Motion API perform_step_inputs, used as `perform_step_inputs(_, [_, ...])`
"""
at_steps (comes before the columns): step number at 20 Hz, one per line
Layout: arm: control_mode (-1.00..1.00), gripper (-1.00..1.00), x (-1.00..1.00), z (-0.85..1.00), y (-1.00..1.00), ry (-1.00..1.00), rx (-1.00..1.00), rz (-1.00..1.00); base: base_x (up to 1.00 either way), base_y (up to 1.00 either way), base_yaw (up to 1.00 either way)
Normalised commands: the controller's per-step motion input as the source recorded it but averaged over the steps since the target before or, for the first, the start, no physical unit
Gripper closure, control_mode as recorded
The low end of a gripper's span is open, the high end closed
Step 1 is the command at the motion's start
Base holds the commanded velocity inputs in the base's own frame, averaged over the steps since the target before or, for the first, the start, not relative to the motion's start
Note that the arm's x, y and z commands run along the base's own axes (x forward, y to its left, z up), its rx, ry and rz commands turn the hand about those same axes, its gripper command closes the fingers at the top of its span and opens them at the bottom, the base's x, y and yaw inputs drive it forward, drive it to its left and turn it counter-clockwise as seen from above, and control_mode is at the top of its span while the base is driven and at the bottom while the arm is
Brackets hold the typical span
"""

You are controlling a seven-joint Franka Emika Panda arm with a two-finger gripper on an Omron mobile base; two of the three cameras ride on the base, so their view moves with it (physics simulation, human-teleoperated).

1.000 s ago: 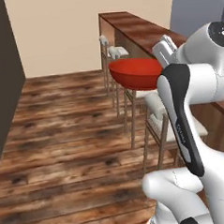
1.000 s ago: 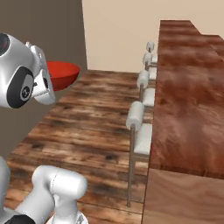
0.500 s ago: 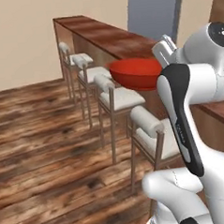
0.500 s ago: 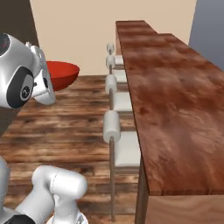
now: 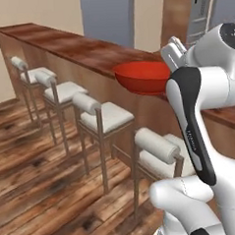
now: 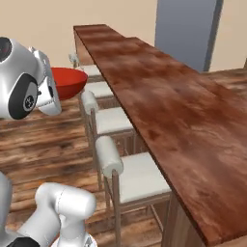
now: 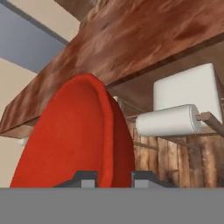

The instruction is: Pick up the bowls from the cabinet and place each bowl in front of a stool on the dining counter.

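Red glossy bowl point(image 7: 74, 140) sits nearest the hand camera, its rim pinched between the two dark fingertips of the gripper point(image 7: 113, 178); the jaws are closed on that rim, and the bowl is carried edge-on in the hand view. In the left base view the same bowl point(image 5: 142, 77) hangs in the air in front of the arm, above the stools and level with the counter edge, not resting on any surface. The bowl interior is visible from the base cameras and appears empty.

Below and beyond the bowl stands a row of stools. The nearest stool point(image 6: 132, 176) is drawn up to the counter front, with further stools point(image 5: 104, 118) in line behind it. Each has a pale cushioned seat and a roll backrest.

Beyond the stools runs the dining counter point(image 6: 164, 106), a long dark reddish wood top. No bowl is seen on the part of it that shows.

Task status, as a judgement: the red bowl has been collected and is in transit, so the pick step for this bowl is complete. Remaining: lower it onto the counter top in front of one stool, release, then fetch the second bowl and set it before another stool.
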Motion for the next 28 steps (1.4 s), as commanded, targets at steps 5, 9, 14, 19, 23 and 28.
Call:
perform_step_inputs(5, [1.00,1.00,0.00,0.00,0.00,0.00,0.00,0.00,0.39,0.91,-0.50])
perform_step_inputs(9, [1.00,1.00,0.00,0.00,0.00,0.00,0.00,0.00,0.31,0.88,-0.50])
perform_step_inputs(14, [1.00,1.00,0.00,0.00,0.00,0.00,0.00,0.00,0.34,0.84,-0.50])
perform_step_inputs(19, [1.00,1.00,0.00,0.00,0.00,0.00,0.00,0.00,0.43,0.92,-0.50])
perform_step_inputs(23, [1.00,1.00,0.00,0.00,0.00,0.00,0.00,0.00,0.48,0.99,-0.48])
perform_step_inputs(28, [1.00,1.00,0.00,0.00,0.00,0.00,0.00,0.00,0.41,1.00,-0.47])
